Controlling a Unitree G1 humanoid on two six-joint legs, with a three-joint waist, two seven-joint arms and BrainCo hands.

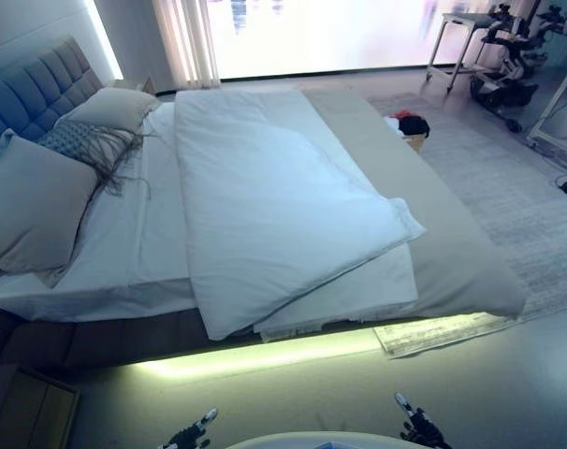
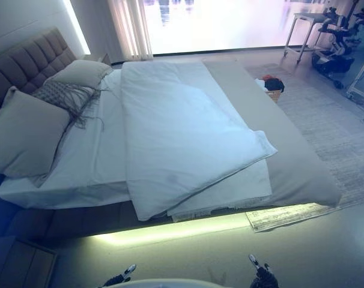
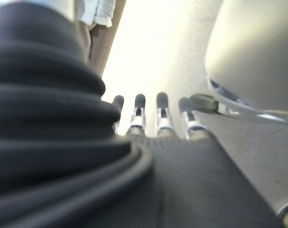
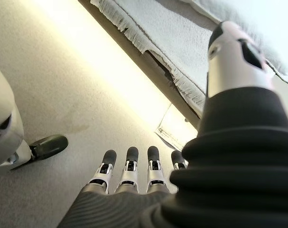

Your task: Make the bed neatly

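A white duvet (image 1: 274, 201) lies askew on the bed, folded over itself, its lower corner (image 1: 407, 224) jutting toward the foot. A grey blanket (image 1: 452, 243) covers the foot end. Two grey pillows (image 1: 36, 201) and a tasselled cushion (image 1: 78, 140) rest against the blue tufted headboard (image 1: 31, 94). Both hands hang low over the floor on the near side, apart from the bed: my left hand (image 1: 192, 434) and my right hand (image 1: 416, 430). Each hand's fingers (image 3: 139, 116) (image 4: 129, 168) are straight and hold nothing.
A lit strip (image 1: 265, 355) glows under the bed's near edge. A rug corner (image 1: 424, 335) sticks out by the foot. A basket with dark and red clothes (image 1: 410, 126) stands beyond the bed. A wooden nightstand (image 1: 26, 407) is at the lower left, exercise equipment (image 1: 508, 56) far right.
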